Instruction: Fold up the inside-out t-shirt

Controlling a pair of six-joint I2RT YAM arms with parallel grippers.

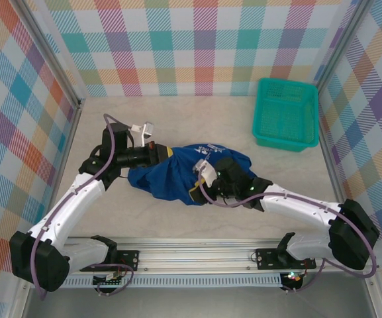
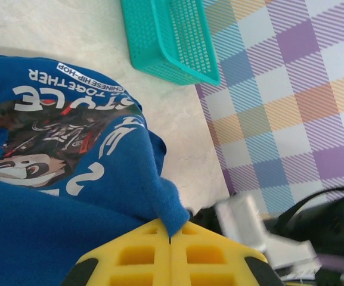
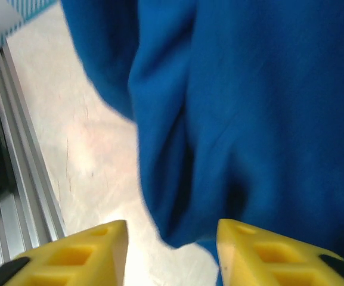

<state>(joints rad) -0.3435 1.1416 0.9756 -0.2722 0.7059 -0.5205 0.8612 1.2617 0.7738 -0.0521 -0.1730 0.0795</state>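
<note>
Now, at the table's [image 1: 177,126] centre, the left claw [image 2: 170,231] pinches the bunched blue t-shirt [image 1: 171,175]; the right claw [image 3: 170,229] stands spread.

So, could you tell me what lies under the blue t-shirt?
Pale table shows around and below the bunched edges of the t-shirt; anything beneath its middle is covered by cloth.

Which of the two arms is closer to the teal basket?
Right. The right arm reaches over the near right part of the t-shirt, short of the basket in the far right corner. The left arm, jaws pinching the shirt's left end, is farther away.
</note>
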